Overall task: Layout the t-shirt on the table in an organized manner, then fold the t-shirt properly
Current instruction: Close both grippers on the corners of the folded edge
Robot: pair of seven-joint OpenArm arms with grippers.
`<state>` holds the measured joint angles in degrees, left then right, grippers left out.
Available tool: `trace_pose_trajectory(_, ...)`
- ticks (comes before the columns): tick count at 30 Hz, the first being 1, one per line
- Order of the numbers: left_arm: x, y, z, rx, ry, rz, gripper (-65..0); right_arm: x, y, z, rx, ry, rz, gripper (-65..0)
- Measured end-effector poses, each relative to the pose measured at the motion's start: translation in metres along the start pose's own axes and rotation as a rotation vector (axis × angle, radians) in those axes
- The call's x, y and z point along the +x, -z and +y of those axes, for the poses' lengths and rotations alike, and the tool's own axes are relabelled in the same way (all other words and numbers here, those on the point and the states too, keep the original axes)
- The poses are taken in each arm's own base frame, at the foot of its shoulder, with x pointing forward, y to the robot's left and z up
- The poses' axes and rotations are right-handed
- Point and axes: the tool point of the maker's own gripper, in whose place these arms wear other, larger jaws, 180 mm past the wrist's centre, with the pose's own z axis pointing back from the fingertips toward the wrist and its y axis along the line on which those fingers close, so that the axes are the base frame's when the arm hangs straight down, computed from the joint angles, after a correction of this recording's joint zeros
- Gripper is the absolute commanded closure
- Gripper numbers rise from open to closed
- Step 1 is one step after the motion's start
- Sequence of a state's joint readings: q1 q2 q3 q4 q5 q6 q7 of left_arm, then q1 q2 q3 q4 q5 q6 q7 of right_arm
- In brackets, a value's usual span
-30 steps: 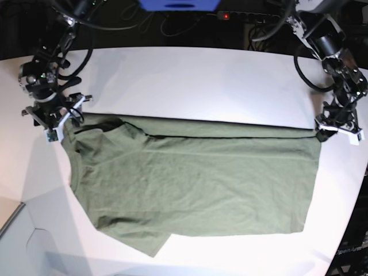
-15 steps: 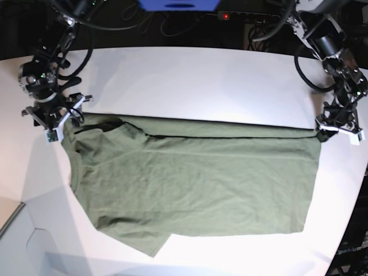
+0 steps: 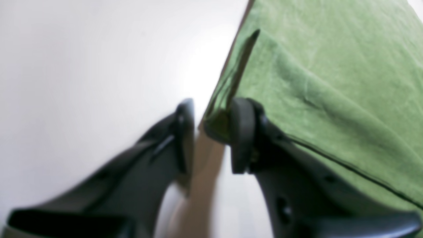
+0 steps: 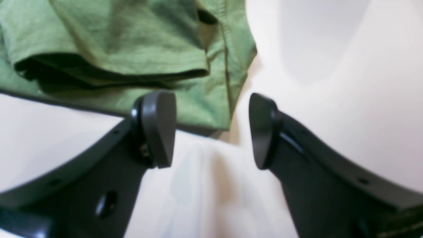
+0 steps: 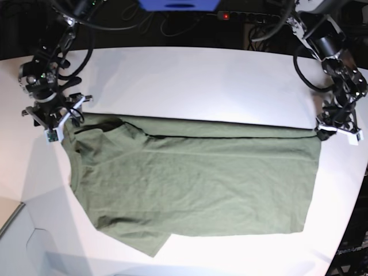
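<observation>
While the t-shirt lies flat, its corners lie near both hands.

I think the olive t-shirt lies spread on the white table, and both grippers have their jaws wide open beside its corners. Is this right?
Not quite. Only the right gripper has its jaws wide open, beside the t-shirt's corner. The left gripper has its jaws close together, with the t-shirt's corner just below them, as the left wrist view shows. The t-shirt does lie spread on the white table.

We see the right gripper with jaws spread apart over the white table, folded green t-shirt corner just beyond the left finger, nothing gripped.
</observation>
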<state>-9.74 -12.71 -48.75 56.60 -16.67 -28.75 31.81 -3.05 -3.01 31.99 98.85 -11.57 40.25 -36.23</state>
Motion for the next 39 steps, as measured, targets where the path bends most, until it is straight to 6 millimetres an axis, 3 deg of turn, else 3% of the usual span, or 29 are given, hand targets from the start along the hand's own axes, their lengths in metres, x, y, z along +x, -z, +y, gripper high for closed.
trace_pose_trajectory(14,-0.003,0.004,0.001,-0.021,-0.038,-0.009,-13.8,0.0,0.0,0.0,0.0,0.0,0.0,-35.5)
trace_pose_trajectory(16,-0.004,0.004,0.001,-0.022,-0.043,-0.007,-11.2,0.0,0.0,0.0,0.0,0.0,0.001,-35.5)
trace_pose_trajectory(19,-0.005,0.005,0.001,-0.022,-0.045,-0.003,0.0,0.0,0.0,0.0,0.0,0.0,0.001,-35.5)
trace_pose_trajectory(30,-0.006,0.004,0.0,-0.023,-0.042,0.002,-0.2,0.0,0.0,0.0,-0.001,-0.001,0.0,-35.5)
trace_pose_trajectory(35,0.003,-0.001,-0.006,-0.023,-0.008,0.003,-0.2,0.003,-0.003,-0.005,-0.015,-0.013,-0.005,-35.5)
trace_pose_trajectory(39,0.024,-0.008,-0.014,-0.065,-0.047,-0.077,-0.2,0.013,-0.009,-0.012,-0.04,-0.03,-0.031,-35.7)
